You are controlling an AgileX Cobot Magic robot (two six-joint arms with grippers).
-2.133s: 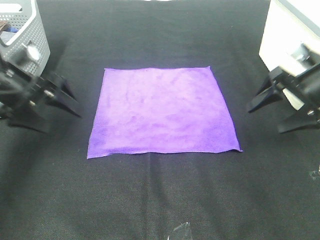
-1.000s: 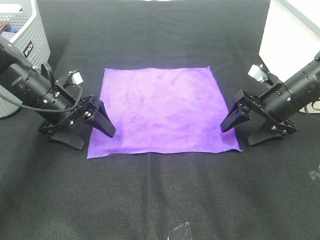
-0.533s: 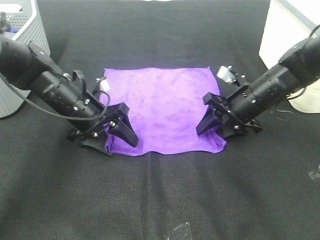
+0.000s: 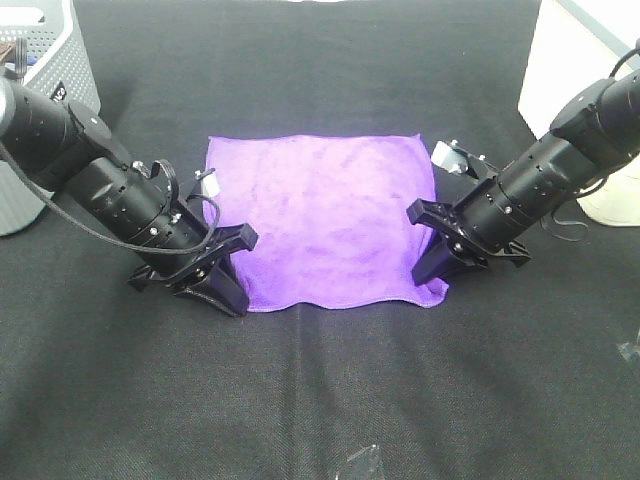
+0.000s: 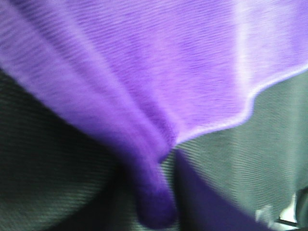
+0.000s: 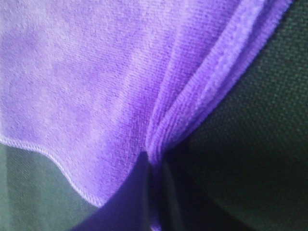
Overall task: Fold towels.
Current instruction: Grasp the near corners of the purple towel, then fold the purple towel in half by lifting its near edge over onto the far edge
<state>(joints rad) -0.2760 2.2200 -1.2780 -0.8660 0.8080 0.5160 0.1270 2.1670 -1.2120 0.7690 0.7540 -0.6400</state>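
The purple towel [image 4: 325,225] lies on the black table, its two near corners drawn inward. My left gripper [image 4: 232,296] is shut on the towel's near left corner, and my right gripper [image 4: 432,274] is shut on its near right corner. In the left wrist view the cloth [image 5: 159,82] bunches into a fold that runs into the closed jaws. In the right wrist view the towel's stitched edge [image 6: 202,110] is pinched into a crease at the jaws. No white tag shows.
A grey perforated basket [image 4: 50,110] stands at the back left. A white box [image 4: 575,70] stands at the back right. Small clear scraps [image 4: 362,465] lie near the table's front edge.
Both grippers came in from the sides and closed on the towel's near corners. The near corners have been drawn inward, narrowing the towel's front edge.
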